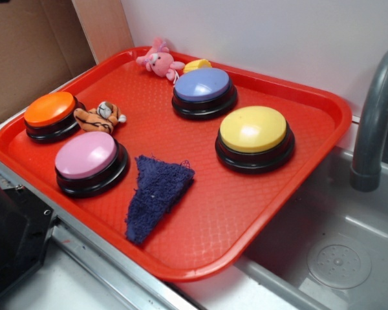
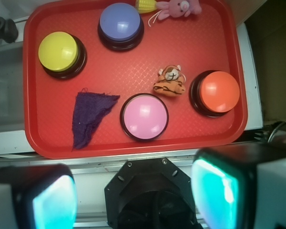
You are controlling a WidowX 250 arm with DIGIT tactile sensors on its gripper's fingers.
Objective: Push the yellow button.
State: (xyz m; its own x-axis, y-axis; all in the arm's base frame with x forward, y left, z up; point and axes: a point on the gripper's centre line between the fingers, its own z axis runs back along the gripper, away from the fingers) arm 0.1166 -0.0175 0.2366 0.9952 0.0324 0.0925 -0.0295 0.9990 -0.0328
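Note:
The yellow button [image 1: 253,129] [image 2: 58,50], a glossy dome on a black base, sits on the red tray [image 1: 246,213] [image 2: 195,67] at its right side in the exterior view and upper left in the wrist view. My gripper [image 2: 133,195] hangs high above the tray's near edge, well away from the button. Its two teal-padded fingers [image 2: 55,202] stand wide apart with nothing between them. The gripper does not show in the exterior view.
On the tray are a blue button [image 1: 202,86], a pink button [image 1: 87,155], an orange button [image 1: 50,110], a tiger toy [image 1: 100,117], a pink plush [image 1: 158,63], a small yellow piece [image 1: 197,64] and a purple cloth [image 1: 156,194]. A grey faucet [image 1: 375,116] and sink [image 1: 336,258] lie right.

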